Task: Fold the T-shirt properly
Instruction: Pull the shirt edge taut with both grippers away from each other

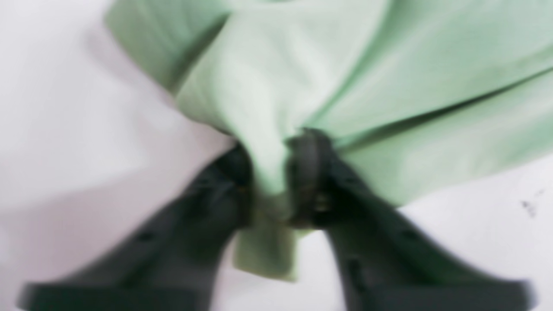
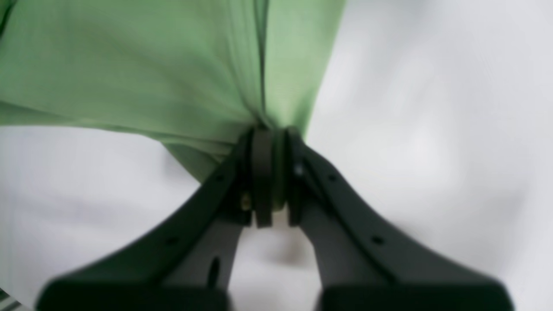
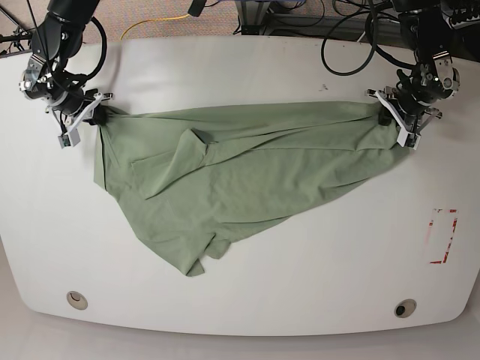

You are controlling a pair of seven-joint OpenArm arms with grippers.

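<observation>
1. Stretching across the white table [image 3: 300, 285], the T-shirt [image 3: 247, 172] lies spread between the two arms, its long upper edge pulled into a nearly straight line from one gripper to the other.
2. The left gripper [image 1: 270, 172] stands at the right of the base view, closing on a bunched corner of the green cloth; in the left wrist view a fold of fabric runs down between its dark fingers [image 1: 309, 172] and a short tail of it pokes out below them.
3. The right gripper [image 2: 271, 172] stands at the left of the base view, its jaws pressed nearly together on a thin pinch of the same cloth, which fans out upward and to the left in the right wrist view.
4. Below the taut upper edge, the body of the shirt sags toward the near side of the table in loose diagonal folds, narrowing to a point with a small notch at the bottom.
5. A raised ridge of fabric sits left of the shirt's middle.
6. A red rectangular marking [image 3: 444, 236] lies on the table well apart from the shirt, toward the right edge in the base view.
7. Two round holes [image 3: 76, 300] sit near the table's front corners.
8. Both wrist views are blurred, so finer detail of the hems cannot be made out.
</observation>
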